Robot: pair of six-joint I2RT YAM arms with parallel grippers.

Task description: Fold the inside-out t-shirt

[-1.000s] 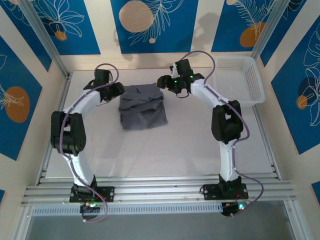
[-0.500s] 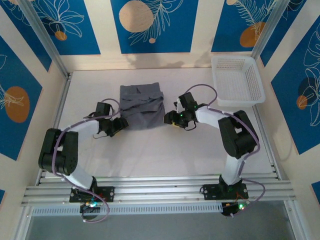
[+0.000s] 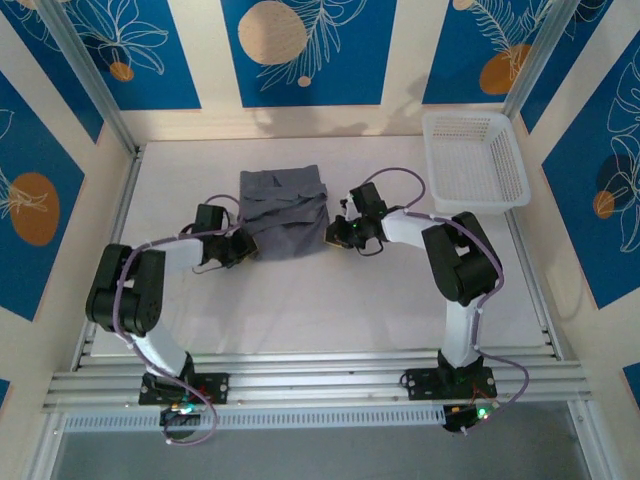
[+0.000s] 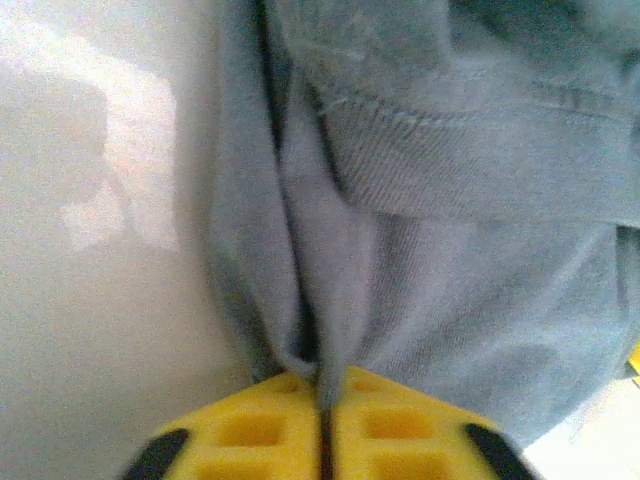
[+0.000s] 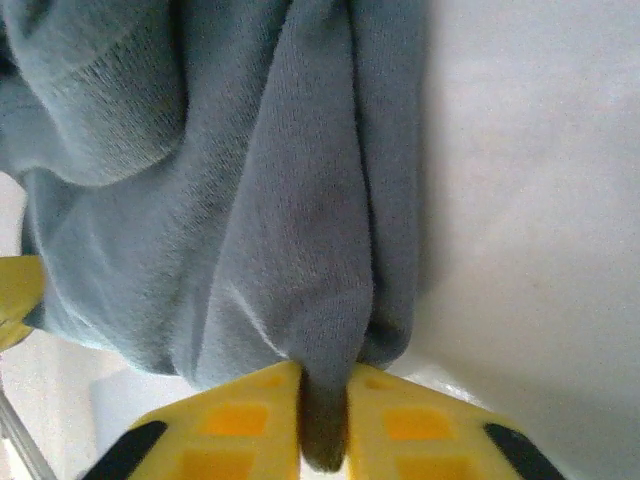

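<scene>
The inside-out t-shirt (image 3: 283,215) lies folded into a compact, near-square packet between the two end effectors. It has no marked long axis, its creases run across, and its edges sit slightly askew to the bench (image 3: 330,300).

The left end effector (image 3: 243,246) is closed on a fold at the packet's near-left corner. In the left wrist view, grey fabric is pinched between the yellow fingers (image 4: 270,430).

The right end effector (image 3: 337,235) is likewise clamped on a fold at the near-right corner.

The bench surface is white. A white mesh basket (image 3: 475,160) stands well beyond and to the right of the right end effector. Blue patterned wall panels (image 3: 300,50) enclose the cell.
</scene>
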